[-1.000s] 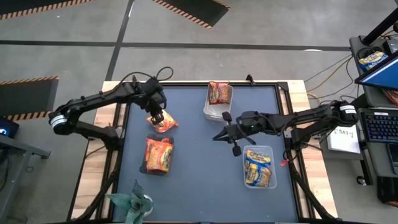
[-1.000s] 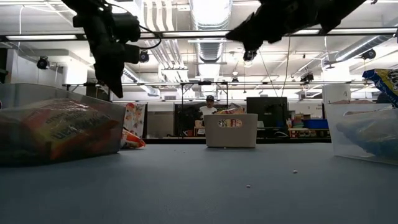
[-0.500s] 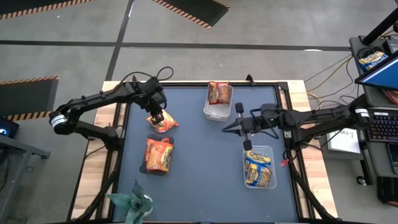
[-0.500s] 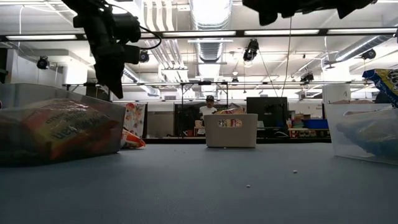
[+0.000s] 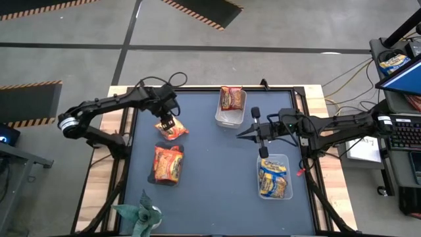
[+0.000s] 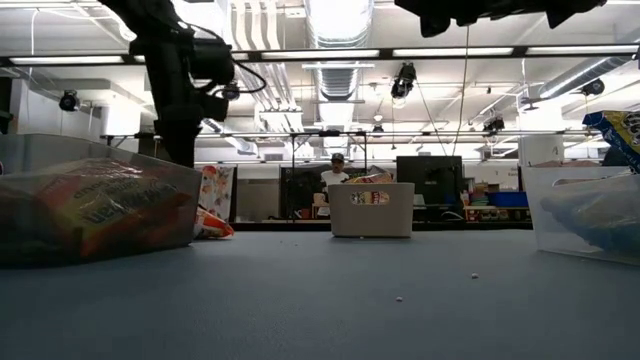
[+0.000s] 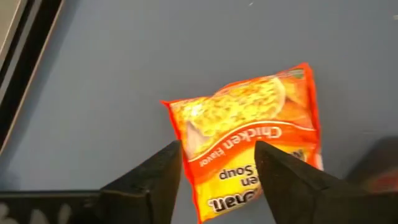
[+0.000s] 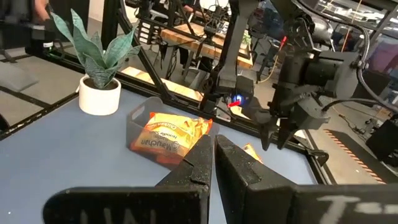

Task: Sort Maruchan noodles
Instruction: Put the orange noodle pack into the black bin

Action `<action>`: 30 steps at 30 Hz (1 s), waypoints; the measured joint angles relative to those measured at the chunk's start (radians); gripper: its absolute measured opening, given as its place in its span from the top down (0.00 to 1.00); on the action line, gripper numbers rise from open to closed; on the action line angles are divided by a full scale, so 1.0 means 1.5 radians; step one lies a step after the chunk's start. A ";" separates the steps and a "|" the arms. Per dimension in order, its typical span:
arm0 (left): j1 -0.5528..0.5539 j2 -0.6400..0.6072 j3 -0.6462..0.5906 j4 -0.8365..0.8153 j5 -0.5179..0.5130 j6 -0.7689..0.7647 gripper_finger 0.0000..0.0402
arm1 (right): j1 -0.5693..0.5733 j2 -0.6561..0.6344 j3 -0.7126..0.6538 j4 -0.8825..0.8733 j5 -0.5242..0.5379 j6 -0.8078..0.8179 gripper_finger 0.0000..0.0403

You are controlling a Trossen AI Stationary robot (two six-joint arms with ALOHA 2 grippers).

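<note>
My left gripper (image 7: 217, 163) spread above loose orange crinkly plastic ramen packet (image 7: 252, 134) at table's far left; right gripper (image 5: 241, 133) pressed together mid-table.

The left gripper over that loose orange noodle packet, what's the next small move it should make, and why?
Probably lower straight down and close. The left gripper is open, its fingers straddling the near edge of the loose orange packet, which lies flat on the grey mat outside every tub. The right gripper is shut and empty near the mat's middle.
</note>
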 joint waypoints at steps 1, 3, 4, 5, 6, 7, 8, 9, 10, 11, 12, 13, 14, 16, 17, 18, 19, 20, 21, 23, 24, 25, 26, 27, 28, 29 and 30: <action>0.002 0.006 0.000 0.000 -0.003 -0.006 0.52 | 0.000 0.000 0.000 -0.003 0.000 0.000 0.98; 0.004 0.020 0.000 0.000 -0.003 -0.036 0.49 | 0.000 0.000 0.000 -0.008 0.000 0.000 0.98; 0.004 0.027 0.000 0.000 -0.003 -0.060 0.48 | 0.000 0.000 0.000 -0.008 0.000 0.000 0.98; 0.004 0.034 0.000 0.000 -0.003 -0.090 0.47 | 0.000 0.000 0.000 -0.008 0.000 -0.001 0.98; 0.004 0.039 0.000 0.000 -0.002 -0.119 0.46 | 0.000 0.000 0.000 -0.008 0.000 -0.001 0.98; 0.004 0.044 0.000 0.000 -0.002 -0.148 0.45 | 0.000 0.000 0.000 -0.008 0.000 -0.002 0.98; 0.004 0.049 0.000 0.001 -0.002 -0.180 0.45 | 0.000 0.000 0.000 -0.008 0.000 -0.002 0.98; 0.004 0.053 0.000 0.001 -0.001 -0.207 0.45 | 0.000 0.000 0.000 -0.008 0.000 -0.003 0.98; 0.002 0.057 0.000 0.001 0.003 -0.226 0.44 | 0.000 0.000 0.000 -0.008 0.000 -0.007 0.98; -0.003 0.062 0.000 0.002 0.009 -0.236 0.44 | 0.000 0.000 0.000 -0.008 0.000 -0.008 0.98; -0.007 0.067 0.000 0.003 0.015 -0.239 0.44 | 0.000 0.000 0.000 -0.008 0.000 -0.009 0.98; -0.012 0.074 0.000 0.003 0.017 -0.240 0.44 | 0.000 0.000 0.000 -0.009 0.001 -0.009 0.98; -0.016 0.082 0.000 0.003 0.016 -0.240 0.44 | 0.000 0.000 0.000 -0.009 0.001 -0.009 0.98; -0.019 0.099 0.000 0.004 0.003 -0.241 0.44 | 0.000 0.000 0.000 -0.009 0.001 -0.009 0.98; -0.020 0.107 0.000 0.005 -0.014 -0.241 0.44 | 0.000 0.000 0.000 -0.009 0.001 -0.009 0.98; -0.020 0.114 0.000 0.005 -0.028 -0.241 0.44 | 0.000 0.000 0.000 -0.010 0.001 -0.009 0.98; -0.019 0.123 0.000 0.005 -0.034 -0.241 0.44 | 0.000 0.000 0.000 -0.011 0.001 -0.009 0.98; -0.019 0.131 0.000 0.007 -0.035 -0.240 0.44 | 0.000 0.000 0.000 -0.013 0.001 -0.008 0.98; -0.020 0.137 0.000 0.010 -0.034 -0.236 0.44 | 0.000 0.000 0.000 -0.016 0.001 -0.008 0.98; -0.022 0.148 0.000 0.015 -0.033 -0.232 0.44 | 0.000 0.000 0.000 -0.020 0.001 -0.008 0.98; -0.022 0.153 0.000 0.017 -0.033 -0.229 0.44 | 0.000 0.000 0.000 -0.021 0.001 -0.008 0.98; -0.022 0.159 0.000 0.017 -0.033 -0.226 0.44 | 0.000 0.000 0.000 -0.022 0.002 -0.008 0.98; -0.022 0.164 0.000 0.017 -0.030 -0.223 0.45 | 0.000 0.000 0.000 -0.022 0.002 -0.008 0.98; -0.022 0.168 0.001 0.018 -0.028 -0.222 0.45 | 0.000 0.000 0.000 -0.022 0.002 -0.008 0.98; -0.022 0.173 0.002 0.018 -0.026 -0.220 0.46 | 0.000 0.000 0.000 -0.022 0.002 -0.007 0.98; -0.023 0.177 0.002 0.019 -0.022 -0.217 0.47 | 0.000 0.000 0.000 -0.022 0.002 -0.007 0.98; -0.023 0.180 0.003 0.020 -0.019 -0.213 0.49 | 0.000 0.000 0.000 -0.022 0.002 -0.007 0.98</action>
